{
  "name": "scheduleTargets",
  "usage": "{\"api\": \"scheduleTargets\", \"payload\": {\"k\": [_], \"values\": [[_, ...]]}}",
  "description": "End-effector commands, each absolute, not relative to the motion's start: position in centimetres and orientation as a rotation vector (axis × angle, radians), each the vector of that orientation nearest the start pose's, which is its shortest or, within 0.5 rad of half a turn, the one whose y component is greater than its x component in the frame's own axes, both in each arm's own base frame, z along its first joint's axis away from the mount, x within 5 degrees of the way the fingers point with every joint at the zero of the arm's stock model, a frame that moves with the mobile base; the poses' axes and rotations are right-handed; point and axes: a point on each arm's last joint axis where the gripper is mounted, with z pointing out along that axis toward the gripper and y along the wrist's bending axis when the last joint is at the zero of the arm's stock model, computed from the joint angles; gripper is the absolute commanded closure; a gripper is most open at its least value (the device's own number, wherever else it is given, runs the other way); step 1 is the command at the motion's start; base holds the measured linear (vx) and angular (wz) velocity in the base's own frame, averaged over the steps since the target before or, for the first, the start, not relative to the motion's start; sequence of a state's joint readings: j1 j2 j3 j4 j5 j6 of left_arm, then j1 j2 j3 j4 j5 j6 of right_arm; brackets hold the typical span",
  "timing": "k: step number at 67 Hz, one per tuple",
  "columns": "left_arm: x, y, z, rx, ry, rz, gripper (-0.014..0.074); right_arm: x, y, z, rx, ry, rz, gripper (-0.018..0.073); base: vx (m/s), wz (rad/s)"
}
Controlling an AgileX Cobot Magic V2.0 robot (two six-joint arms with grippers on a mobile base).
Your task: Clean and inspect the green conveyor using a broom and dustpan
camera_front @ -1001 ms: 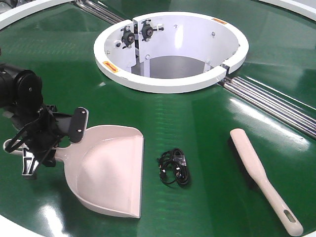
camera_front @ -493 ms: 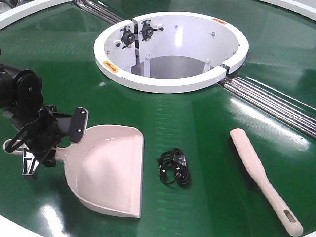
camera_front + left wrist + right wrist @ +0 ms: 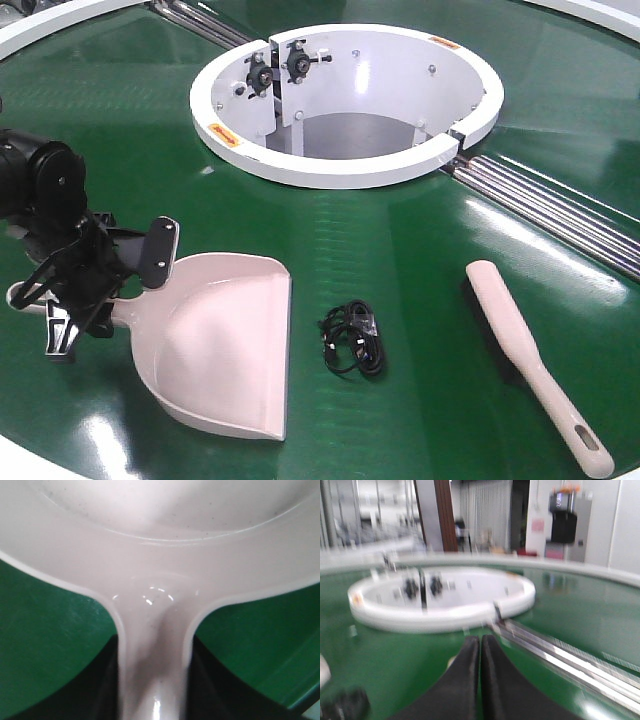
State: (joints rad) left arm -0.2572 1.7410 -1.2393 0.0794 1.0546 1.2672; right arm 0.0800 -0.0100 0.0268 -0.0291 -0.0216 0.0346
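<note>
Green conveyor (image 3: pixel 400 260) is glossy and curves round the white ring opening (image 3: pixel 340 172). Steel rollers (image 3: pixel 540 205) run off the ring to the right.

We see the dustpan (image 3: pixel 225 340) lying flat on the belt at front left, straight lip facing right and handle pointing left. The left gripper (image 3: pixel 105 290) is on that handle. In the wrist view the handle (image 3: pixel 152 680) runs between the two black fingers (image 3: pixel 100 695), which press against it on both sides, so we read it as clamped on the dustpan.

The broom (image 3: pixel 525 350) lies on the belt at front right, well apart from the dustpan, with its slotted handle end toward the near edge. A black cable bundle (image 3: pixel 352 340) sits between the two, just beside the dustpan lip and not touching it.

The right gripper (image 3: pixel 480 675) has its fingers pressed together with nothing between them. It is above the belt and facing the ring. That view is blurred.
</note>
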Motion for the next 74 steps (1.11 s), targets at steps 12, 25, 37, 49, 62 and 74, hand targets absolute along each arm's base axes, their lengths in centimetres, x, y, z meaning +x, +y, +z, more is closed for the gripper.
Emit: {"api": "scheduleTargets", "payload": {"k": [12, 25, 37, 49, 62, 74], "values": [[32.5, -8.3, 24.6, 2.074, 2.141, 0.224, 0.0604, 4.7, 0.4, 27.0, -0.001, 1.216, 0.13, 0.0568, 0.0, 0.0], [32.5, -8.3, 24.6, 2.074, 2.141, 0.224, 0.0604, 6.7, 0.5, 31.8, -0.011, 1.464, 0.112, 0.0568, 0.0, 0.0], [32.5, -8.3, 24.6, 2.074, 2.141, 0.224, 0.0604, 9.5, 1.0, 33.4, 0.02, 1.836, 0.17, 0.0568, 0.0, 0.0], [32.5, -8.3, 24.6, 2.075, 2.141, 0.224, 0.0604, 11.6, 1.4, 32.7, 0.04, 2.011, 0.199, 0.0568, 0.0, 0.0], [32.5, -8.3, 24.6, 2.075, 2.141, 0.224, 0.0604, 13.3, 1.3, 32.0, 0.001, 2.141, 0.136, 0.0545, 0.0, 0.0], [32.5, -8.3, 24.6, 2.075, 2.141, 0.224, 0.0604, 14.8, 1.8, 32.5, -0.075, 2.298, 0.125, 0.0398, 0.0, 0.0]]}}
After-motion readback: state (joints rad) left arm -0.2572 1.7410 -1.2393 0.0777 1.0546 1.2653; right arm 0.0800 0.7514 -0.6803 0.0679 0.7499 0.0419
